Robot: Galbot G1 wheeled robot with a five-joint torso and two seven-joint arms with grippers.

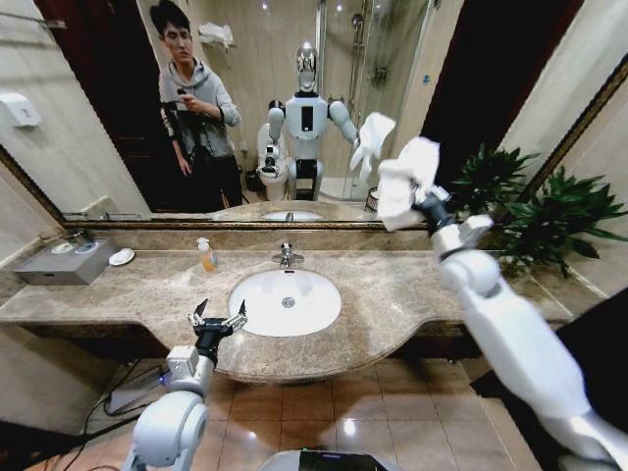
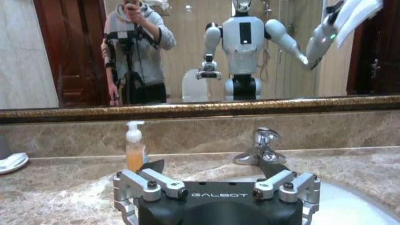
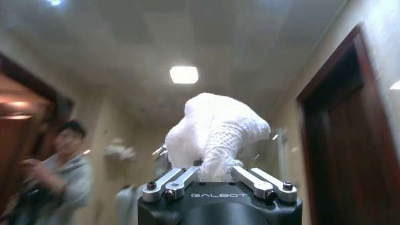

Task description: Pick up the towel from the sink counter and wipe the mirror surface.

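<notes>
In the head view, your right gripper point(image 1: 420, 196) is clamped on the white towel point(image 1: 405, 179), raised in front of the mirror surface point(image 1: 294, 108) at right, placed for wiping. In the left wrist view, your left gripper point(image 2: 216, 187) idles with fingers apart over the sink counter point(image 2: 62, 187), near the basin. In the right wrist view, the towel point(image 3: 212, 133) bunches between closed fingers.

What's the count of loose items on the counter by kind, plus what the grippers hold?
Soap pump bottle: 1
Grey box: 1
White soap dish: 1
Potted plant: 1
Towel, shut in the right gripper: 1
Left gripper, open over the sink counter: 0
Total: 5
</notes>
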